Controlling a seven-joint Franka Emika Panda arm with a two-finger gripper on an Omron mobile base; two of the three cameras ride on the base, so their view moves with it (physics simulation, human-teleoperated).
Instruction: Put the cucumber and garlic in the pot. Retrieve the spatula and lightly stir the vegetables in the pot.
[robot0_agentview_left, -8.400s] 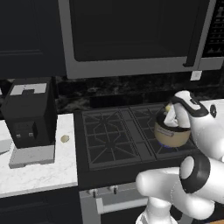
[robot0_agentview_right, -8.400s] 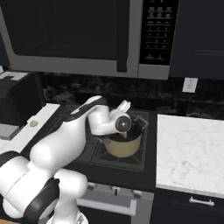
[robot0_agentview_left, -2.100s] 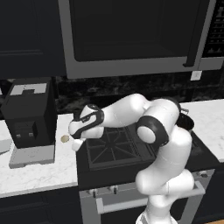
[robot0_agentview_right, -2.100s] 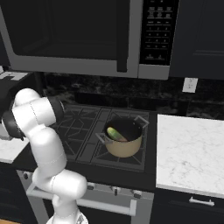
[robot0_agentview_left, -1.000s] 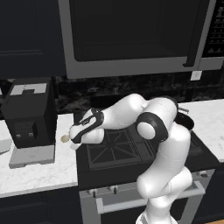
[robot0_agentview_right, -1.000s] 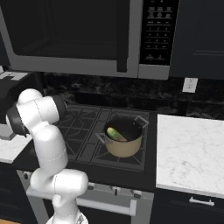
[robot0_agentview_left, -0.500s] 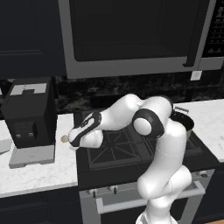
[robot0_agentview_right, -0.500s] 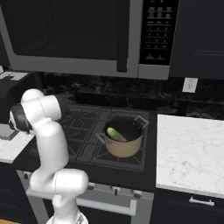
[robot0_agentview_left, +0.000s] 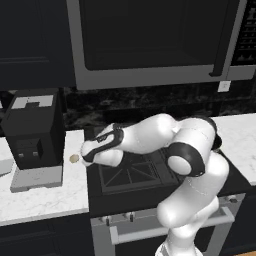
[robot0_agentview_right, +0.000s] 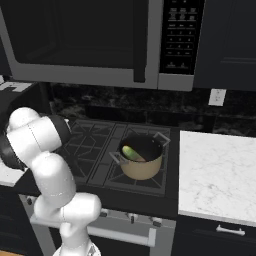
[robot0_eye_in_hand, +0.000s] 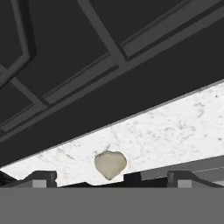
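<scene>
The black gas stove (robot0_agentview_right: 100, 150) with its iron grates sits between two white marble counters, and the white robot arm (robot0_agentview_left: 165, 140) reaches across it toward the left counter (robot0_agentview_left: 45, 192). On the stove's right side, in the right base view, stands the low round cream-tan pot (robot0_agentview_right: 141, 159), and the yellow-green mottled cucumber (robot0_agentview_right: 131, 152) lies inside it, leaning against the near-left wall. At the arm's end, the dark two-finger gripper (robot0_agentview_left: 86, 155) hangs low over the counter's edge beside the stove, its jaws spread wide and holding nothing. The tiny pale beige garlic bulb (robot0_agentview_left: 74, 158) rests on the marble just left of the gripper, near the foot of the boxy black coffee machine (robot0_agentview_left: 34, 132). In the hand view the garlic (robot0_eye_in_hand: 110, 164) lies on the white stone close to the gripper, beyond its finger tips and not touched by either.
</scene>
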